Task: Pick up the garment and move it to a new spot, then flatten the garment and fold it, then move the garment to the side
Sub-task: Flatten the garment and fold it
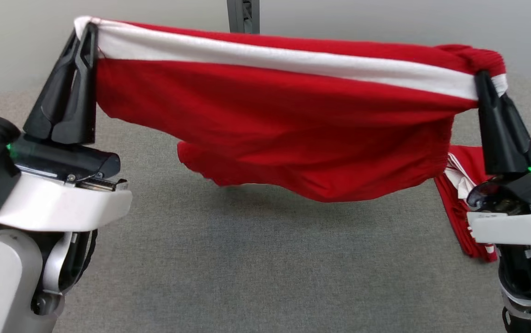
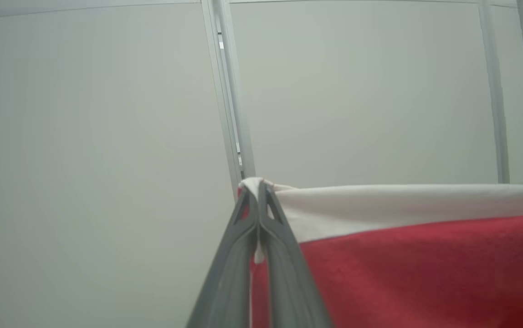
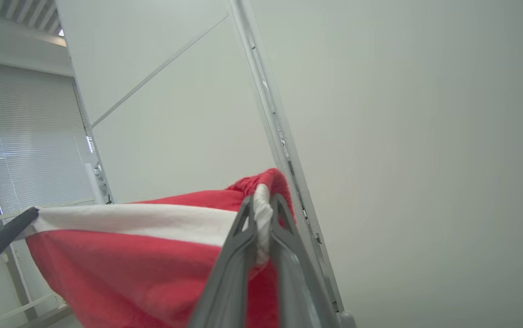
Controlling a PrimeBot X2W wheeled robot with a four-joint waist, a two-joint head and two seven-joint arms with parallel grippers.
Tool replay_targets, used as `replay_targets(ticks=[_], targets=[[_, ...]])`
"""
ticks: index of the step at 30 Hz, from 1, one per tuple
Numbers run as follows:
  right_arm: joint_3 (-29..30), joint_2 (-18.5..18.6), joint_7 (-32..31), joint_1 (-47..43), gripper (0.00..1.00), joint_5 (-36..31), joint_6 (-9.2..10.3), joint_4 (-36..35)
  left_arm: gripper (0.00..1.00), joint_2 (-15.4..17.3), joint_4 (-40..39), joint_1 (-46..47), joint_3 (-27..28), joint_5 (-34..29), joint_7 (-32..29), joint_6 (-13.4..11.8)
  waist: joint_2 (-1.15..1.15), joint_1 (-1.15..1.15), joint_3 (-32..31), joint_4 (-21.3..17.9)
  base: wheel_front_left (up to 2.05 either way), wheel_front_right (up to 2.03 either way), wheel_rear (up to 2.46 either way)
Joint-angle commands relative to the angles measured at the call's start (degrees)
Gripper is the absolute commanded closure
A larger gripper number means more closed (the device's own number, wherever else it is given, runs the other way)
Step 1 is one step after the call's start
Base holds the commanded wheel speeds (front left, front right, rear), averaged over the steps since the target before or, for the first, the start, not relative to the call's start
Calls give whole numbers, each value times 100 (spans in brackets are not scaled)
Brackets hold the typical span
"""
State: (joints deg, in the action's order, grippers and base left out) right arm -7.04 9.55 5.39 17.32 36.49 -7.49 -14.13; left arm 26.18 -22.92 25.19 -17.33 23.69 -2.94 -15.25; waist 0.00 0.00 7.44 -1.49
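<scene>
Garment [image 1: 270,120] of red knit cloth, with a broad white band along its top edge, hangs in the air between our two grippers, above a grey, felt-like tabletop [image 1: 247,268]. Behind the tabletop stands a pale, plain wall [image 1: 20,46], split by a dark upright post [image 1: 243,14]. In the right wrist view we also see slatted window blinds [image 3: 24,150] off to one side. On the tabletop by our right arm lies a second, folded red-and-white cloth [image 1: 457,217], partly hidden behind that arm.

The garment's long axis runs from our left to our right across the head view. Its white band is pulled taut and slopes slightly down toward the right. Below the band the red body sags in loose folds, lowest just right of the middle; we cannot tell whether that fold touches the tabletop.

Our left gripper [image 1: 89,31] has its two long dark fingers clenched on the left end of the white band, pointing up and away from us. Our right gripper [image 1: 482,78] has its fingers clamped on the right end, where the red cloth bunches over the tips.
</scene>
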Motion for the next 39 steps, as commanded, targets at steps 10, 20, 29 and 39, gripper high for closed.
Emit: replay_targets(ticks=[10,20,29,39], targets=[[241,-31,-250,19,100,271,-2,-693,100,-78,-614,233,62,-194,-19,-277,0,0,25,-53,0,0,0],[-214,458,-103,1339,100,-209,-3,749,100,-381,1194,1295,-86,369,-183,232,0,0,504,-46,0,0,0],[-1093,594,226,3444,100,236,-3,2875,100,-954,3902,3345,-341,514,189,1025,0,0,1062,96,0,0,0],[-1722,277,885,5659,100,877,-4,5176,100,-1544,6402,5489,-272,474,1384,1543,0,0,1492,201,0,0,0]])
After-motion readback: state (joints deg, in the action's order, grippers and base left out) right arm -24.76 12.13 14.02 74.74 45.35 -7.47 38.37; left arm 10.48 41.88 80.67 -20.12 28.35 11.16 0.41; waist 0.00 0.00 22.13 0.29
